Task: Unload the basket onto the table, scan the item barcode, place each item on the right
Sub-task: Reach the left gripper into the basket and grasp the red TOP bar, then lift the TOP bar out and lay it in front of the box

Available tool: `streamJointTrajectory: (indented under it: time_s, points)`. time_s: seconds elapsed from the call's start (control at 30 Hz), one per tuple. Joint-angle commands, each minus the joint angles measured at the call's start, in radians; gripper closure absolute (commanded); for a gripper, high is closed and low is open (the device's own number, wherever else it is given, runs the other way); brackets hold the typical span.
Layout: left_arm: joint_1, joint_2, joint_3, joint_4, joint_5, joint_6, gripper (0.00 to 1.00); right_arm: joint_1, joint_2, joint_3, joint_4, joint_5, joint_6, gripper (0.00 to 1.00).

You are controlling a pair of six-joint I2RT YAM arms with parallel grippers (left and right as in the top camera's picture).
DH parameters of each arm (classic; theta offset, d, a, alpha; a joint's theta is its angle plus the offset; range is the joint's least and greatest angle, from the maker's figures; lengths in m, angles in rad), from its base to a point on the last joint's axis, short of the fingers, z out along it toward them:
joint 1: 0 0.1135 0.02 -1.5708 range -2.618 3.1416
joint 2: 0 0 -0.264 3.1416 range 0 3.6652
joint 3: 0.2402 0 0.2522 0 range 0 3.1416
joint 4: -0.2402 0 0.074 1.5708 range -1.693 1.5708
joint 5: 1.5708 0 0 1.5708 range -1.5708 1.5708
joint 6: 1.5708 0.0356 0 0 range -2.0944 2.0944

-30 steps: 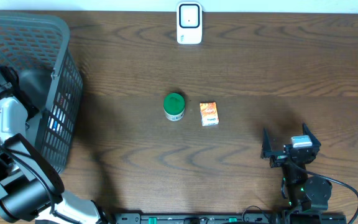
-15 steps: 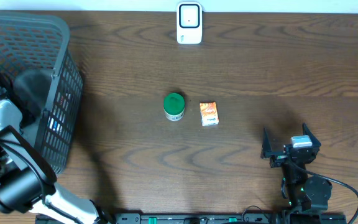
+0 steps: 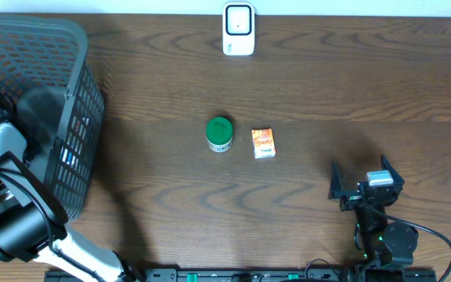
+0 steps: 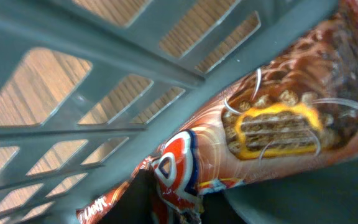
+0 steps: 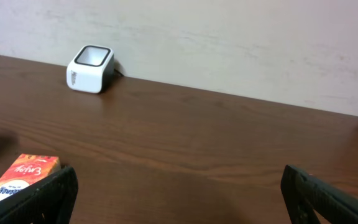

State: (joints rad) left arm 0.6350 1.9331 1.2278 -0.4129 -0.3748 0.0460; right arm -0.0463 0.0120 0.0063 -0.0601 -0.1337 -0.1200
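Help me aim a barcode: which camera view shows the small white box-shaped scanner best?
Right wrist view: the small white box-shaped scanner appears largest there, with its top face and one side visible. Overhead shows it whole from above, but smaller. The left wrist view does not show it.

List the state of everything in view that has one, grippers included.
Grey plastic mesh basket: upright, on the left side.
White box-shaped scanner: upright at the far edge, untouched.
Green-lidded jar: upright, lid on.
Small orange carton: lying flat beside the jar, apart from it.
Brown-orange snack packet: in the basket, against its wall.
Left gripper: in the basket at the packet; grip unclear.
Right gripper: open, empty.
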Motion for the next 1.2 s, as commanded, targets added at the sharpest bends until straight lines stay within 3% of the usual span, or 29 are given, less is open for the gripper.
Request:
streamJointTrajectory:
  time_s: [0.0,0.17,0.33,0.67,0.8,0.9,1.0,1.1,1.17]
  points:
    - [0.000,0.077,-0.032,-0.022,0.132,-0.018,0.92,0.009,-0.005,-0.001,-0.004,0.005,0.011,0.01]
    - [-0.005,0.011,-0.031,-0.031,0.137,-0.025,0.93,0.009,-0.005,-0.001,-0.004,0.005,0.011,0.01]
    - [-0.031,-0.198,-0.018,-0.053,0.224,-0.064,0.93,0.009,-0.005,-0.001,-0.004,0.005,0.011,0.01]
    - [-0.059,-0.814,0.003,0.003,0.611,-0.293,0.93,0.009,-0.005,-0.001,-0.004,0.005,0.011,0.01]
    - [-0.086,-1.023,0.003,0.050,0.959,-0.366,0.93,0.009,-0.005,-0.001,-0.004,0.005,0.011,0.01]
    - [-0.176,-1.096,-0.001,0.029,1.137,-0.366,0.93,0.009,-0.005,-0.001,-0.004,0.005,0.011,0.01]
    - [-0.332,-1.105,-0.023,-0.053,1.224,-0.330,0.93,0.009,-0.005,-0.001,-0.004,0.005,0.011,0.01]
    - [-0.509,-1.072,-0.069,-0.197,1.175,-0.188,0.93,0.009,-0.005,-0.001,-0.004,0.005,0.011,0.01]
    - [-0.611,-1.032,-0.103,-0.283,1.041,-0.138,0.93,0.009,-0.005,-0.001,-0.004,0.005,0.011,0.01]
